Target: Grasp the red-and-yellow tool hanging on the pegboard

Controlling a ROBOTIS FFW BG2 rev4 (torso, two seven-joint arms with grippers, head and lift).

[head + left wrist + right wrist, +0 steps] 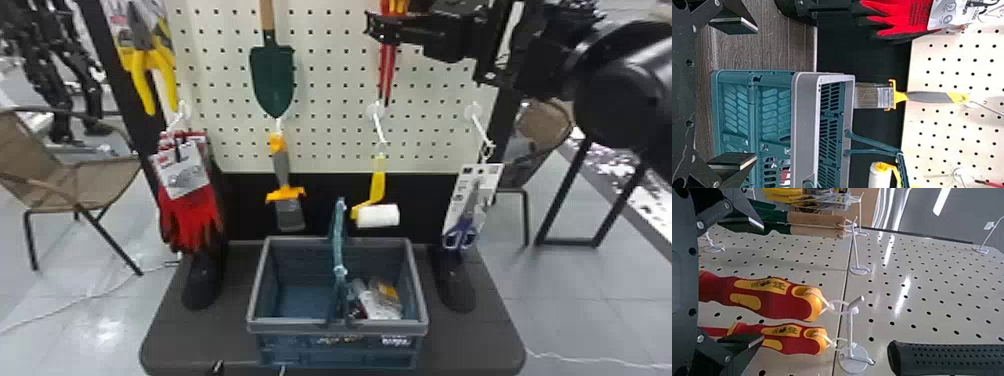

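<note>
Two screwdrivers, red-and-yellow handles, hang high on the pegboard (pixel 330 100), to the right of the green trowel (pixel 272 75). Wrist view: both handles (pixel 766 295) hang out from the board, one in front of the other, their yellow ends tied by white loops to one white hook (pixel 852 309).

My right tool (pixel 376 27) is up at the screwdrivers, jaws wide open, nothing gripped yet. One finger (pixel 738 215) sits beyond the upper handle, and the other (pixel 736 348) is at the lower handle's outer edge and overlaps it a bit. Step in hand, as I judge it: final line-up, then close.

To do it well:
- shift slightly so the lower finger clears the lower handle fully; both handles should sit inside the jaws, not one pinched
- push in until the pads are level with the handles, close to the board without scraping it
- close on the thick red-yellow grip, short of the loops
- expect the handles to squeeze together as I close, so close all the way before pulling
- take them off along the hook, not sideways, or the loops will snag

My left tool (pixel 750 94) is idle, jaws open and empty, low over the bench (pixel 190 340) in front of the basket (pixel 337 327).
</note>
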